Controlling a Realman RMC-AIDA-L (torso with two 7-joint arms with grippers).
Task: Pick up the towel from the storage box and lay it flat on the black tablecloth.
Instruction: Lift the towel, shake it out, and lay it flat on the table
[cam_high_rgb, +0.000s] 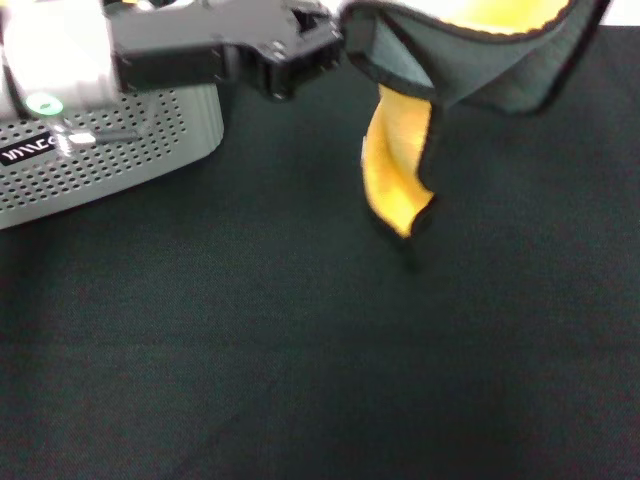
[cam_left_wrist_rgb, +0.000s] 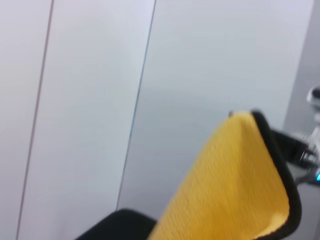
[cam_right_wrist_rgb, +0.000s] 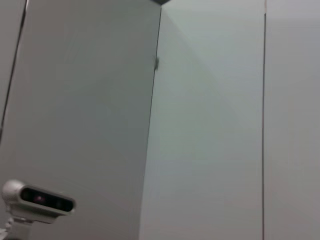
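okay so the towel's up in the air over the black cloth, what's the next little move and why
Probably spread the towel open between both pincers, still above the black tablecloth. It hangs folded at the left pincer, a yellow corner dangling just above the cloth, already clear of the storage box, so nothing lies flat yet.

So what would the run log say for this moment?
towel: lifted, hanging above black tablecloth | left gripper: holding towel | storage box: left | right gripper: unseen

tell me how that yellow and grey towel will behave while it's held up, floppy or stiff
Probably floppy: the towel hangs in folds, one yellow corner curling down over the black tablecloth. Likely light, and it may land creased, so it will probably need spreading.
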